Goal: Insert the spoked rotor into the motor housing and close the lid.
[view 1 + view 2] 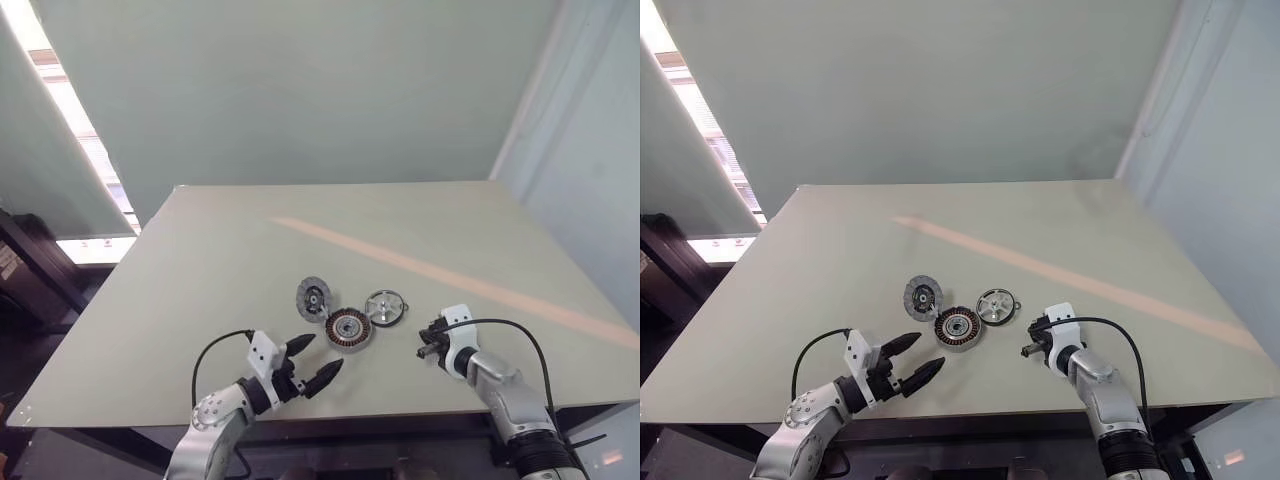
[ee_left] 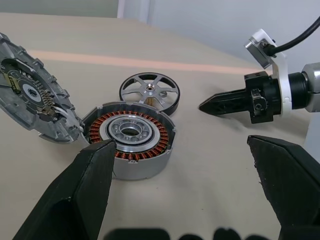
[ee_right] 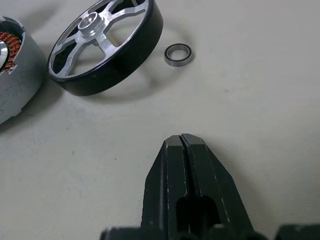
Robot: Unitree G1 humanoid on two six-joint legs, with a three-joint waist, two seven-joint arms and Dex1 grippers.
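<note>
- Motor housing (image 1: 348, 328) lies near the tabotop's near edge, windings up, lid (image 1: 313, 297) touching it on the far-left side.
- Spoked rotor (image 1: 385, 307) lies flat just right of the housing; a tiny ring (image 3: 178, 54) sits beside it.
- I see my left gripper (image 1: 312, 362) spread wide before the housing.
- My right gripper (image 1: 428, 350) is pressed together, empty, near the rotor.

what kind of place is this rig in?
Probably a lab or workshop test bench, not a production line. A plain beige table against bare pale walls carries nothing but loose motor parts: the motor housing, the lid, the spoked rotor and a small metal ring.
</note>
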